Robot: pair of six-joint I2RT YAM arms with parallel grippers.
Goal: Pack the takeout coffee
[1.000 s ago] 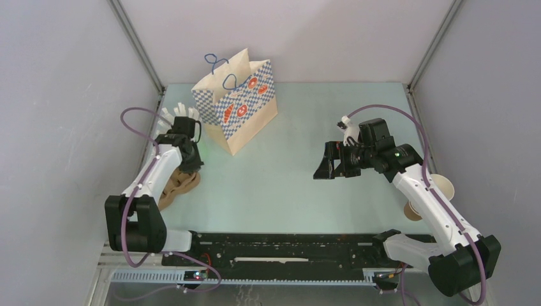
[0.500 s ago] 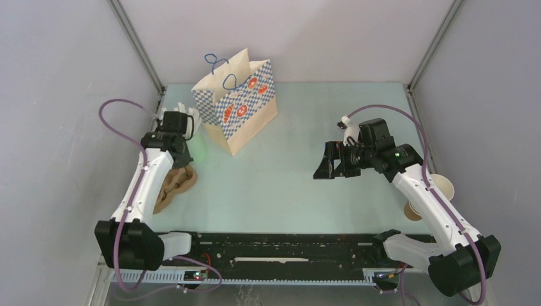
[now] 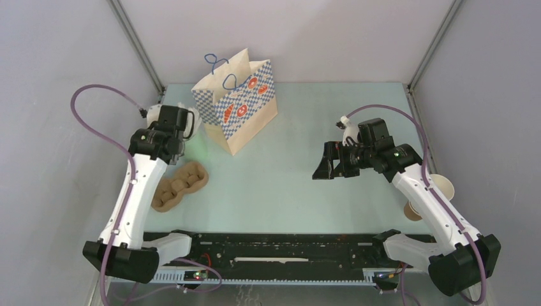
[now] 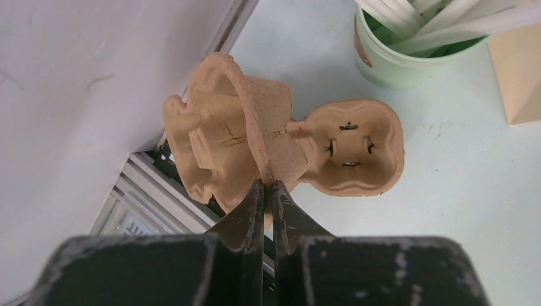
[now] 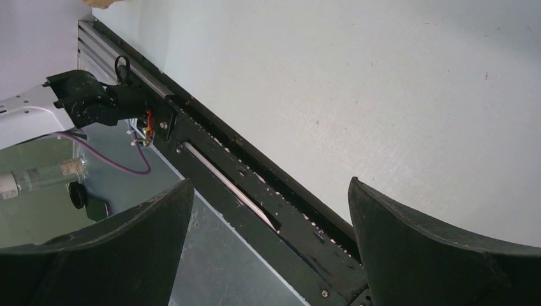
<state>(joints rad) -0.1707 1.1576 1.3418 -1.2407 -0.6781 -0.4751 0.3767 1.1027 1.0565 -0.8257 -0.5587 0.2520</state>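
1. The takeout coffee, a lidded cup, is not to be found in any view; its place on the tabletop (image 3: 287, 191) cannot be told, and it may be hidden behind an arm.
2. One moulded pulp cup carrier (image 4: 348, 143) is shown pinched by one thin wall between the nearly closed jaws of the left gripper (image 4: 268, 188), near the tabletop's left edge. Whether it has been lifted clear cannot be told.
3. A change is recorded here: over the past second the left arm has been raised and stretched, its jaws have been drawn in onto the carrier, and the other carrier, earlier half covered by the arm, is now laid open to the overhead view.
4. This is judged a preparing step: the carrier is being readied, while the packing of the coffee is not yet begun.
5. The right gripper (image 5: 268, 191) is held wide and empty above the right half of the tabletop, unmoved over the same second.
6. The checkered paper bag (image 3: 239, 108) is seen standing open towards the far-left corner, with the pale green cup of white sticks (image 4: 408, 60) just beside it.
7. By count: one bag, two carriers, one green cup holding several sticks, two arms, and two lidless tan paper cups (image 3: 440, 186) at the right edge, partly hidden by the right arm; no lidded cup is counted.
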